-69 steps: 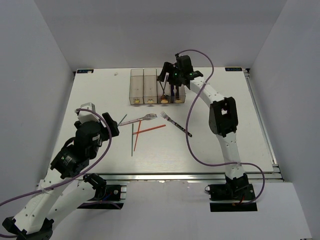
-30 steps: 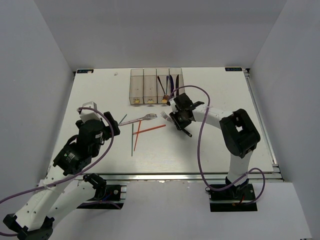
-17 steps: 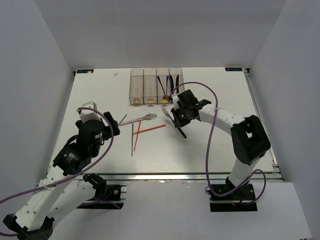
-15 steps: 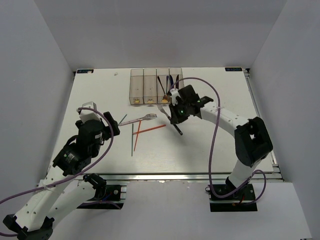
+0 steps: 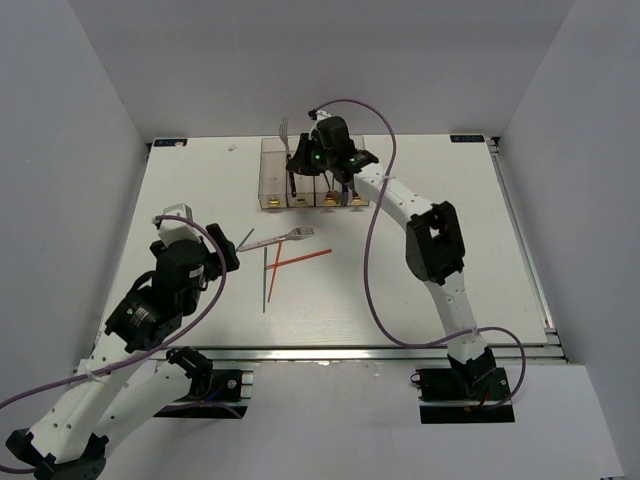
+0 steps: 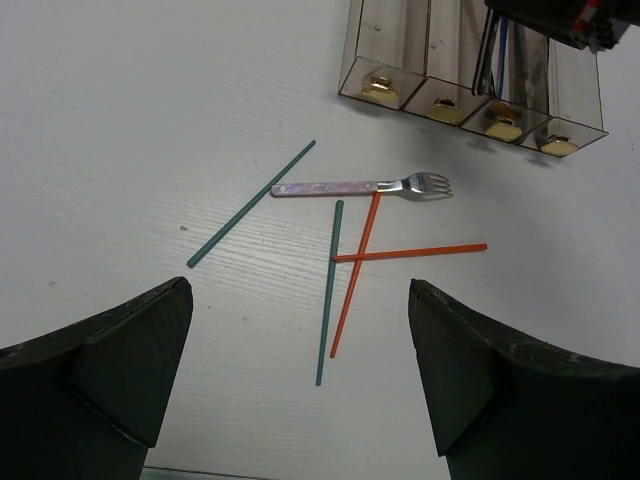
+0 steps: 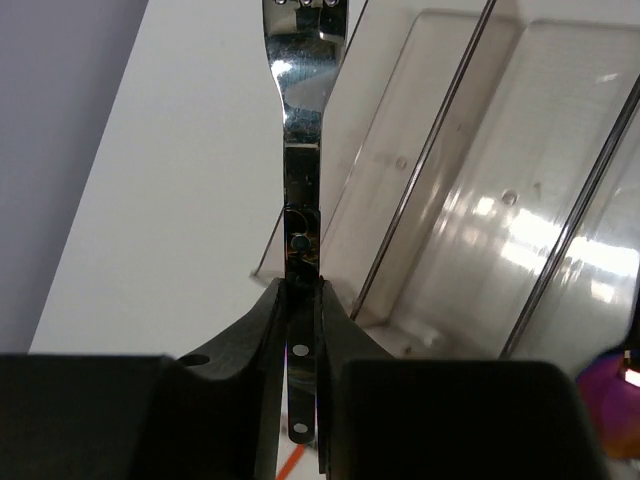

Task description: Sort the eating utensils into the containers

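My right gripper is shut on a fork with a dark handle. It holds the fork upright, tines up, at the left end of the containers. In the right wrist view the fork is pinched between the fingers of this gripper, beside the clear containers; which bin it is over I cannot tell. My left gripper is open above the table. Ahead of it lie a second fork, two teal chopsticks and two crossed red chopsticks.
Dark and blue utensils stand in the two right-hand bins. The white table ends in a metal rail along the near edge. Grey walls surround the table on three sides.
The right gripper closed on the fork at mid-table, lifted it and carried it back to the left end of the containers. The left arm stayed still.
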### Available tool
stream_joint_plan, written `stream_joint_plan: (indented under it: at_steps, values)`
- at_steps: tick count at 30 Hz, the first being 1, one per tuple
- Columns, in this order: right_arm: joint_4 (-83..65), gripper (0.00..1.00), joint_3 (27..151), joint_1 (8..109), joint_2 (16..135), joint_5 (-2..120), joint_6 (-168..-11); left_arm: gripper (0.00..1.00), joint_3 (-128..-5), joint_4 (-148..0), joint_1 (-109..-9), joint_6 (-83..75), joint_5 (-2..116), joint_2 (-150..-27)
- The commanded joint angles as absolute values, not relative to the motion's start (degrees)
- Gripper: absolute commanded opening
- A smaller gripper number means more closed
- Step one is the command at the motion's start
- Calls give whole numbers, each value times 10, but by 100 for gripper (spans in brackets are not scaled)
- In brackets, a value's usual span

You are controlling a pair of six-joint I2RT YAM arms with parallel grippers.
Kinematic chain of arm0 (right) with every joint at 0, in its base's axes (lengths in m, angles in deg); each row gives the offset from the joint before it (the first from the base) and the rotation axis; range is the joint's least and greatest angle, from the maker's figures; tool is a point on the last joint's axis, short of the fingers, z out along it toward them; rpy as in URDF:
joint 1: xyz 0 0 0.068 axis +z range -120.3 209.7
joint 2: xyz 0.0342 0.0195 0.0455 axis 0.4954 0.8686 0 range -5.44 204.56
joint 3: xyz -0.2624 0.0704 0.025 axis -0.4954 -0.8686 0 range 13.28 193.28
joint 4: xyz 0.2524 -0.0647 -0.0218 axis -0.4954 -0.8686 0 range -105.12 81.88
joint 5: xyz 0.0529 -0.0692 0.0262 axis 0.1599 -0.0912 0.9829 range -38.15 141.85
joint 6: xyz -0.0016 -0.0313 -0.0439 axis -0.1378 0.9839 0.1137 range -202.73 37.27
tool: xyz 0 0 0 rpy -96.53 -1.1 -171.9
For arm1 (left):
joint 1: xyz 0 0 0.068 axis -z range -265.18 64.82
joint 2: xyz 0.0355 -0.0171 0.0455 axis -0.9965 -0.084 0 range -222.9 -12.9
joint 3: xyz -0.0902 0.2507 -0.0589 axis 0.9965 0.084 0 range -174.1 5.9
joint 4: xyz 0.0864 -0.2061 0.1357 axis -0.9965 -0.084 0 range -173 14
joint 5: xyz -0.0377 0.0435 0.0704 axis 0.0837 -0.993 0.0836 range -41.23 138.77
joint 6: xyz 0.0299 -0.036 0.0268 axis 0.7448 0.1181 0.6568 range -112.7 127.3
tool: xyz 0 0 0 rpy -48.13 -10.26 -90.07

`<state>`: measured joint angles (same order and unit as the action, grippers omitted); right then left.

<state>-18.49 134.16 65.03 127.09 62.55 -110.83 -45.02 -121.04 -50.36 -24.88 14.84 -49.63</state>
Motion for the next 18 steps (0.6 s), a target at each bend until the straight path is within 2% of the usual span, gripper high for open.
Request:
stream_joint_plan:
  at_steps: [1,5,9,16,18]
  values:
    - [-96,0,1432,645,1314,550,-1153,98,-447,-1215,-505,-250,143,-496]
    - [-108,0,1507,644,1369,505,-1111,98,-445,-1212,-505,-249,146,-485]
    - [-87,0,1444,643,1351,472,-1094,98,-443,-1209,-505,-247,149,-476]
    - [-90,0,1433,643,1364,475,-1087,98,-444,-1207,-505,-244,156,-474]
    - [-87,11,1423,645,1359,464,-1092,98,-443,-1207,-505,-244,155,-469]
